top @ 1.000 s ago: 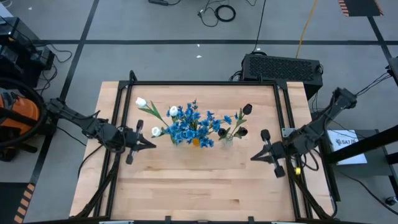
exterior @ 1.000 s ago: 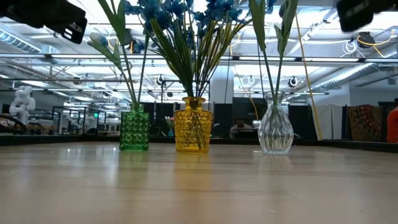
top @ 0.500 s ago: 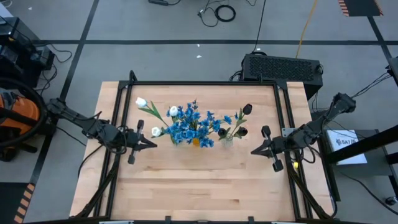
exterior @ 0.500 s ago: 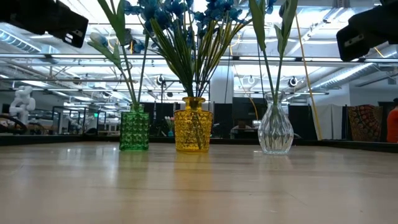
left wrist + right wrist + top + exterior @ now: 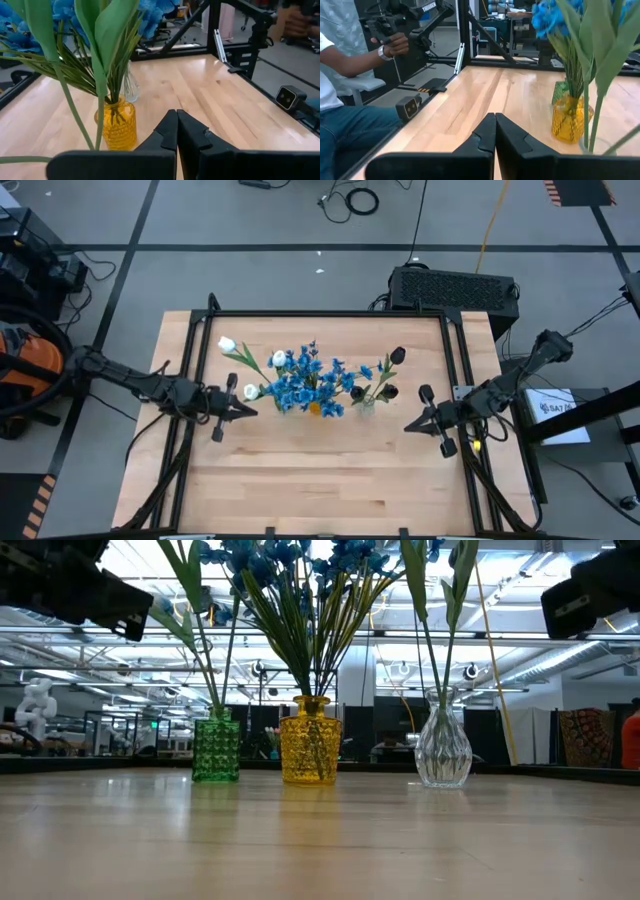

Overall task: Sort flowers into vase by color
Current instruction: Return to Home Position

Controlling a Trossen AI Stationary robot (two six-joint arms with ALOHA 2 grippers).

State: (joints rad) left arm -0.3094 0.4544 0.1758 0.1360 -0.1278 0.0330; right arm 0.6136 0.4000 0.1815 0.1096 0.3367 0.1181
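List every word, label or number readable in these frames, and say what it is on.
Nothing can be read in full.
White sheet off the table's right edge: dark print, too small to read.
Dark device above the person's hand: white lettering, blurred.

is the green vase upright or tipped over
Upright: in the low view the green vase stands with its base flat on the table and its mouth facing up.

Left tool (image 5: pixel 176 114) is pinched closed – fingertips touching. Just past them the yellow vase (image 5: pixel 117 129) sits on the desk (image 5: pixel 215 95), blue flowers (image 5: pixel 62 12) fanning out above it – a clear vase (image 5: pixel 131 89) right behind.
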